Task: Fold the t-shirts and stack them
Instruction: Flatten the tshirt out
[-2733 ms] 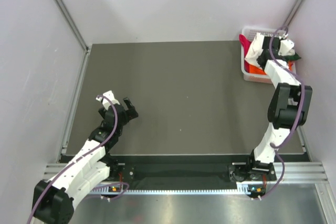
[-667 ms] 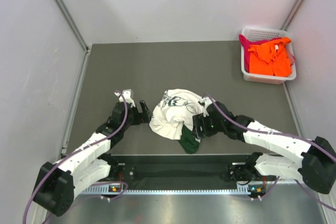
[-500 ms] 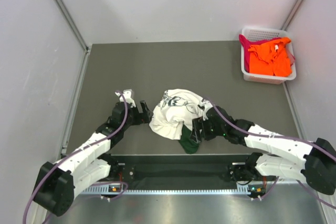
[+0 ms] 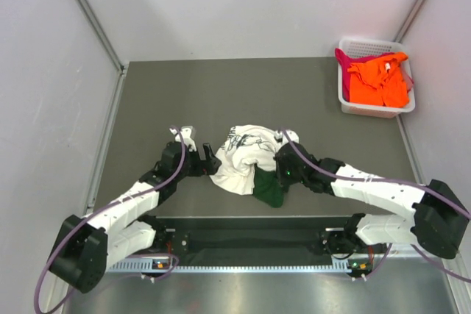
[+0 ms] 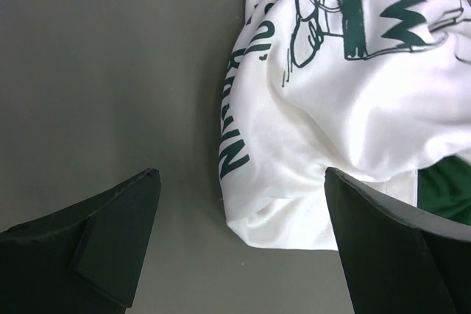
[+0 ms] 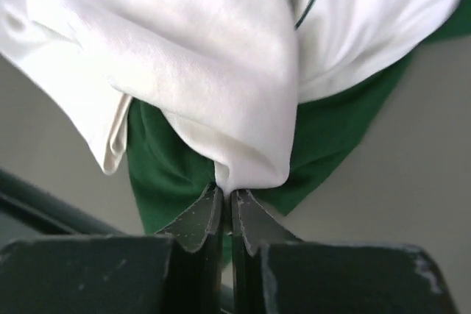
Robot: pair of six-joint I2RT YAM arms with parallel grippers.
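T-shirt [image 4: 239, 158] between left end effector [image 4: 209, 158] and right end effector [image 4: 277, 176]; basket [image 4: 375, 111] rear right, perhaps two shirts [image 4: 379, 82] inside

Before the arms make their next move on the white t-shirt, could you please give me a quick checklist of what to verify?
1. Right hand shut on the white t-shirt: ok, a white fold is pinched.
2. Left hand open: ok, jaws wide at the shirt's edge, gripping nothing.
3. Shirt lying flat: not ok, it is crumpled, with green cloth bunched underneath.
4. Orange t-shirt and magenta t-shirt out of the way: ok, both are in the basket.
5. Right grip holds a single layer: cannot tell.
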